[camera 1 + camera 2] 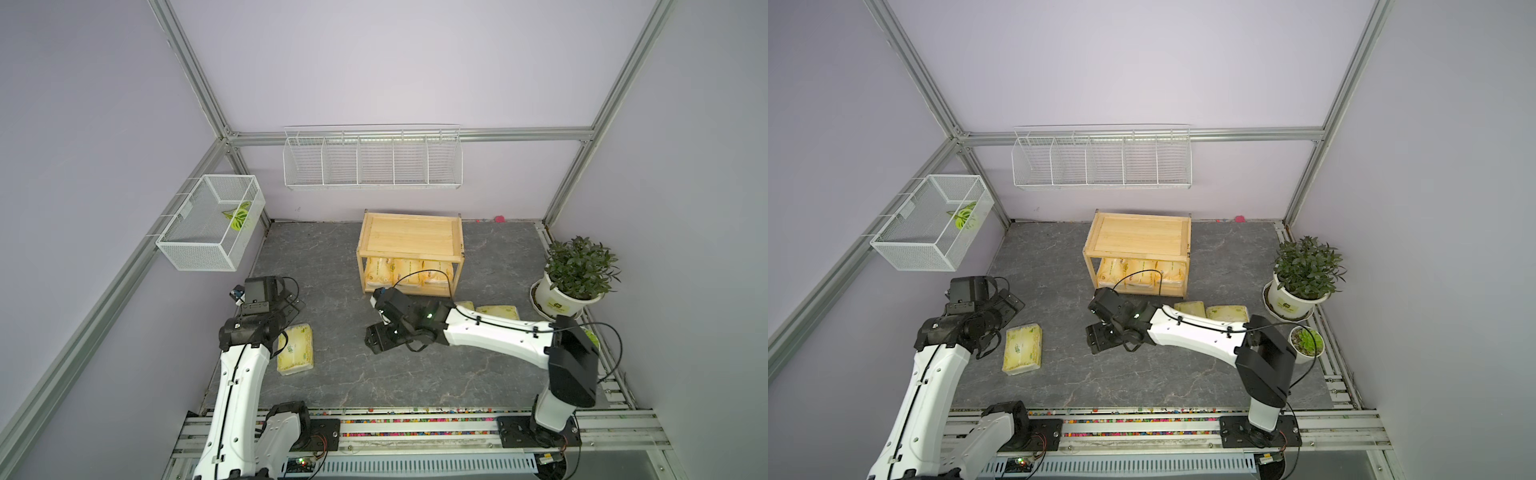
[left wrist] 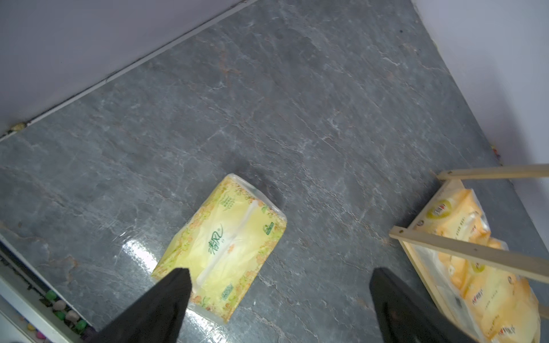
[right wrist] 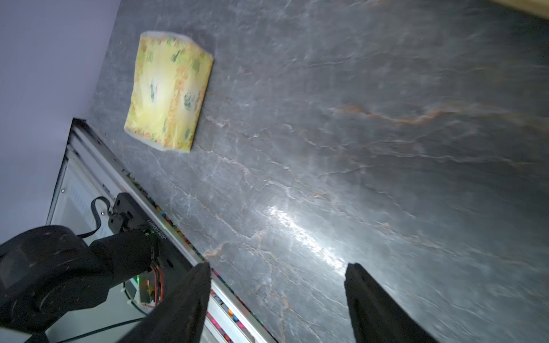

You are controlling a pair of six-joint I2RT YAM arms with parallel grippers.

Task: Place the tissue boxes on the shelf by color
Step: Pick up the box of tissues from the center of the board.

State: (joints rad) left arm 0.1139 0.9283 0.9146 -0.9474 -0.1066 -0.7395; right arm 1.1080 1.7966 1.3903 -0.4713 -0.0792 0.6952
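Wooden shelf at far centre: top tray bare, three orange tissue packs filling its lower tier. Yet to be shelved, on the table: one yellow-green pack near left, two yellow-green packs at right. Left gripper and right gripper hang empty, fingers apart.

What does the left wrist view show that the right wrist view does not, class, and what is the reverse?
Only the left wrist view: the orange tissue packs on the lower tier of the wooden shelf, and the open left gripper. Only the right wrist view: a black arm joint and the open right gripper. Both: the yellow-green tissue pack lying flat on the grey table.
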